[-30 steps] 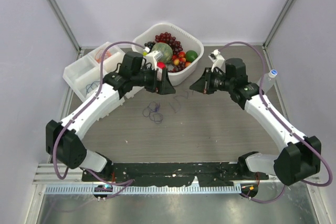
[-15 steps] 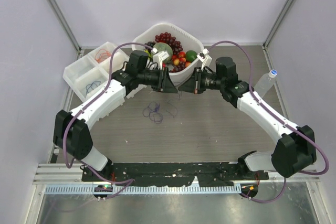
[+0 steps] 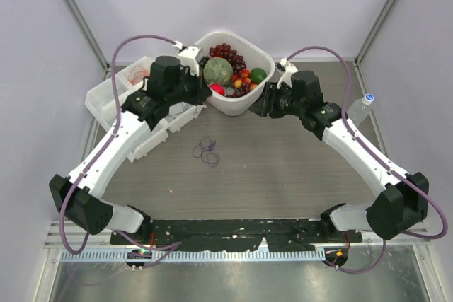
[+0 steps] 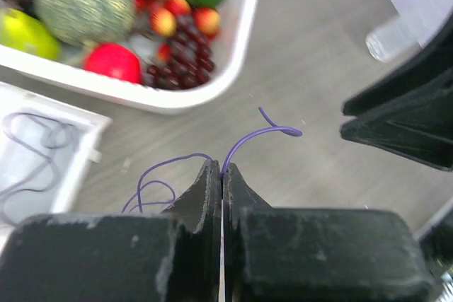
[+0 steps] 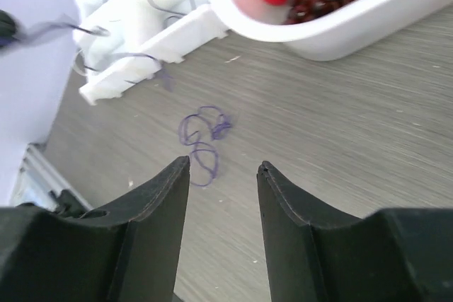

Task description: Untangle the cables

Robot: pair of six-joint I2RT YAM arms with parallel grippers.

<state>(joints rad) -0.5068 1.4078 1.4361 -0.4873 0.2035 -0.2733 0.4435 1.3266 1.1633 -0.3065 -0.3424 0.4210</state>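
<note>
My left gripper (image 4: 223,171) is shut on one thin purple cable (image 4: 263,132). The cable curls up past the fingertips and loops down to the left. In the top view the left gripper (image 3: 204,94) hangs between the divided tray (image 3: 106,90) and the fruit basket (image 3: 244,107). My right gripper (image 5: 223,167) is open with nothing between its fingers. It hangs (image 3: 260,107) by the basket's right side. A small purple tangle of cables (image 3: 207,152) lies on the table (image 5: 202,139), ahead of the right fingertips. More cables lie in the tray (image 4: 35,136).
The white basket (image 4: 241,40) holds grapes, a melon and other fruit. A small bottle (image 3: 361,107) stands at the right edge. The divided tray (image 5: 141,54) sits left of the basket. The arm bases are at the near edge.
The two grippers met in front of the basket. The left shut on the purple cable and drew back left toward the tray. The right opened, let go and stayed by the basket.
</note>
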